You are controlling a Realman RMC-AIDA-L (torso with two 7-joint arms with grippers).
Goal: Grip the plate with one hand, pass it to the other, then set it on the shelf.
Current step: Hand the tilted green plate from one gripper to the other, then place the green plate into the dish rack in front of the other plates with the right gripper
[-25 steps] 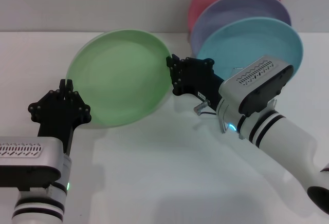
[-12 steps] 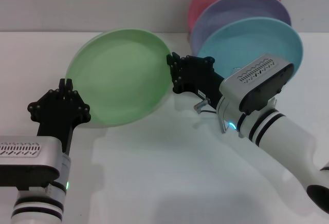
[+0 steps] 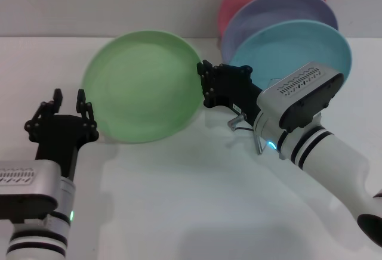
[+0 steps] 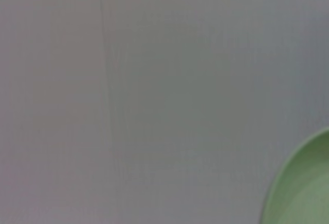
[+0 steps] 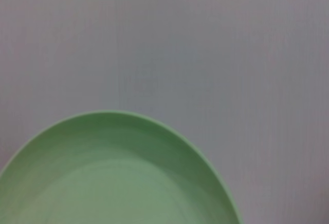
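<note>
Now the right hand (image 3: 205, 87) pinches the green plate (image 3: 142, 86) by its rim, holding it upright above the tabletop (image 3: 179, 200) — apparently handed over — while the left hand (image 3: 67, 102) sits spread beside it.

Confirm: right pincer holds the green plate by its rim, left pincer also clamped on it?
Not quite. The right pincer does hold the green plate by its rim, but the left pincer is open and off the plate, as the head view shows.
</note>
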